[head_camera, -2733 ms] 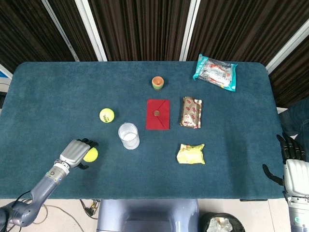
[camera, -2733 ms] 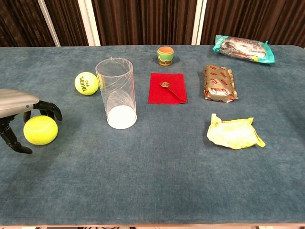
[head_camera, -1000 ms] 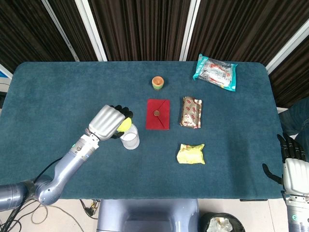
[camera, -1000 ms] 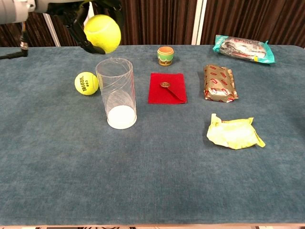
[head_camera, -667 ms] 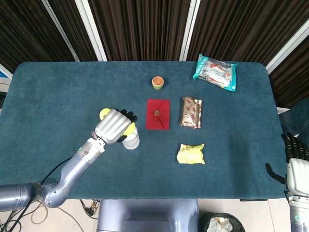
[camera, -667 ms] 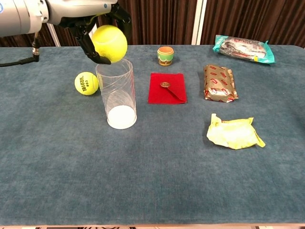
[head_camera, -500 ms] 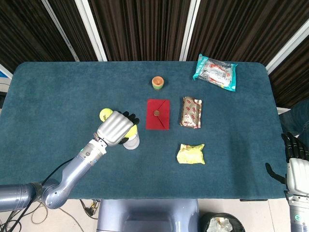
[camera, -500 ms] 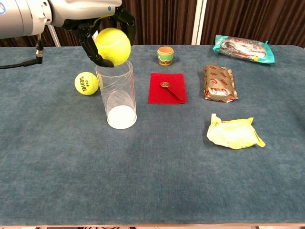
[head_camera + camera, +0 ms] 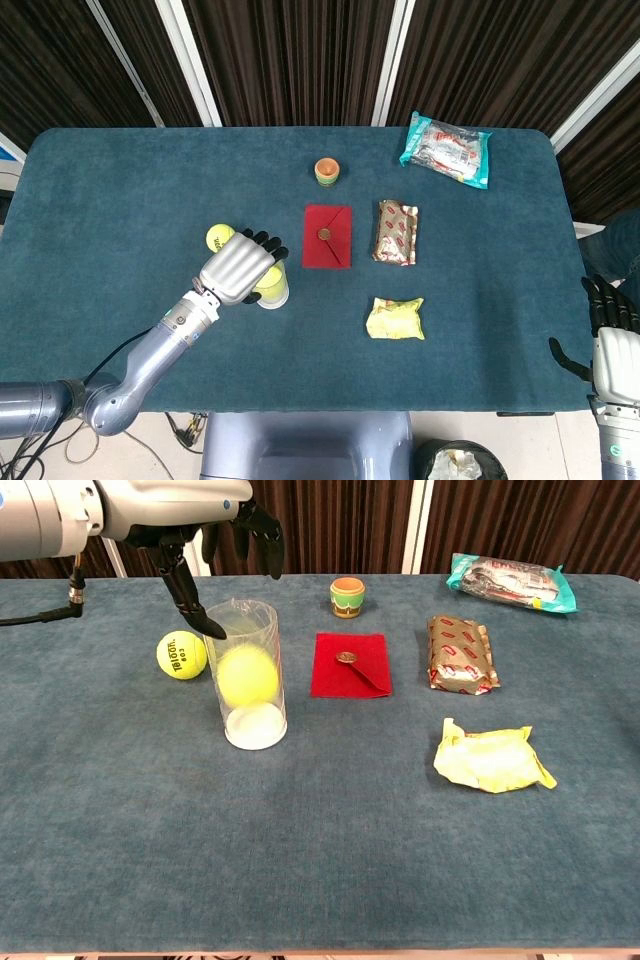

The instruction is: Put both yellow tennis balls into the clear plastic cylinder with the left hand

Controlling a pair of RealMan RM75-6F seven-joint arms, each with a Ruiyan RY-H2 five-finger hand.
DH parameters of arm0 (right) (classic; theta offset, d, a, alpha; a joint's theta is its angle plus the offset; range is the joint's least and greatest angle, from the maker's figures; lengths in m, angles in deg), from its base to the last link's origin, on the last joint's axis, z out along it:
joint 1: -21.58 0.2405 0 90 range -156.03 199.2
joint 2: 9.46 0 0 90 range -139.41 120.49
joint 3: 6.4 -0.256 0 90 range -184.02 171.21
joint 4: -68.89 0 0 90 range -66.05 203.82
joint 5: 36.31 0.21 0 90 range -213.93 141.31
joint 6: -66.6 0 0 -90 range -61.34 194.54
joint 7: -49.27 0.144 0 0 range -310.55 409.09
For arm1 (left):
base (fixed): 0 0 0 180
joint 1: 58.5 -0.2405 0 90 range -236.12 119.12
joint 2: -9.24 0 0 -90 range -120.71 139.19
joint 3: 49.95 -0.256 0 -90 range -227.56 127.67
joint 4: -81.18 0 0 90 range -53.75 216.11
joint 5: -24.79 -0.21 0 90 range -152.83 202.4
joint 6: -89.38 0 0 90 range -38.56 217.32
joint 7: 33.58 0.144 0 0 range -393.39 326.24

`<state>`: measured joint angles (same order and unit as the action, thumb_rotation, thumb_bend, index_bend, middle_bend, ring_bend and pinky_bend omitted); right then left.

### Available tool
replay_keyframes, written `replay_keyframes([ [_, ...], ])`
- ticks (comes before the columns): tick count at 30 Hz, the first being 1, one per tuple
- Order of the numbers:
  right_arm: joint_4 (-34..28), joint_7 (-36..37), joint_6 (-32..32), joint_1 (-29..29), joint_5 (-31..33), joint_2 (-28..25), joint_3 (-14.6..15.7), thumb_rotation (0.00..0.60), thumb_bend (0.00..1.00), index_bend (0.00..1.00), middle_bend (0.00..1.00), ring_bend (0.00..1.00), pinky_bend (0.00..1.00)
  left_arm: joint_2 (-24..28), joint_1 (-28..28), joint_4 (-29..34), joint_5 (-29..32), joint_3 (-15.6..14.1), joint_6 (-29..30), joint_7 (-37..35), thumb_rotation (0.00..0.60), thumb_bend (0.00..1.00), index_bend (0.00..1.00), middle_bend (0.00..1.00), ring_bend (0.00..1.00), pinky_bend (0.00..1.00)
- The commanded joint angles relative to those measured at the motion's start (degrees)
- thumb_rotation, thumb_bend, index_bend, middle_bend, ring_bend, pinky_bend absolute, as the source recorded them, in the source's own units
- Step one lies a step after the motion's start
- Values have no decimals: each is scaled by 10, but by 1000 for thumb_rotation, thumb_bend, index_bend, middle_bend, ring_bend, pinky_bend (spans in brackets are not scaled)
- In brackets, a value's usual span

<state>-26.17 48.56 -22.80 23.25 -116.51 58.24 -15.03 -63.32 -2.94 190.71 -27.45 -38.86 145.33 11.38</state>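
The clear plastic cylinder (image 9: 245, 675) stands upright left of centre, and one yellow tennis ball (image 9: 248, 675) is inside it, partway down. In the head view the cylinder (image 9: 274, 292) is partly hidden under my left hand (image 9: 238, 272). My left hand (image 9: 205, 535) hovers just above the cylinder's mouth with fingers spread and nothing in them. The second yellow tennis ball (image 9: 181, 654) lies on the cloth just left of the cylinder, also seen as a ball (image 9: 218, 237) beside the hand. My right hand (image 9: 610, 335) hangs at the table's right front corner, fingers apart, holding nothing.
A red envelope (image 9: 350, 664) with a round seal lies right of the cylinder. Behind it stands a small orange cup (image 9: 347, 596). A brown snack pack (image 9: 461, 655), a yellow packet (image 9: 490, 757) and a teal bag (image 9: 511, 581) lie on the right half.
My left hand carried the ball from the near left up over the cylinder, then let it go. The ball has dropped into the cylinder and the fingers have spread.
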Motion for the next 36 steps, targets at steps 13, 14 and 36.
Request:
replay_keyframes([
  [13,0,-7,3,1,0,2,2,600,335,0,0,50,87,9,-47,1,-38,-5,81,-70,600,74,316,275,265,314],
  [14,-2,-9,3,1,0,3,3,600,335,0,0,50,87,11,-59,-1,-41,-4,93,-89,600,74,314,274,265,312],
  [36,10,-32,16,6,27,15,-6,600,336,0,0,50,87,-22,-85,-249,-43,-27,-19,-244,600,74,276,215,198,274],
])
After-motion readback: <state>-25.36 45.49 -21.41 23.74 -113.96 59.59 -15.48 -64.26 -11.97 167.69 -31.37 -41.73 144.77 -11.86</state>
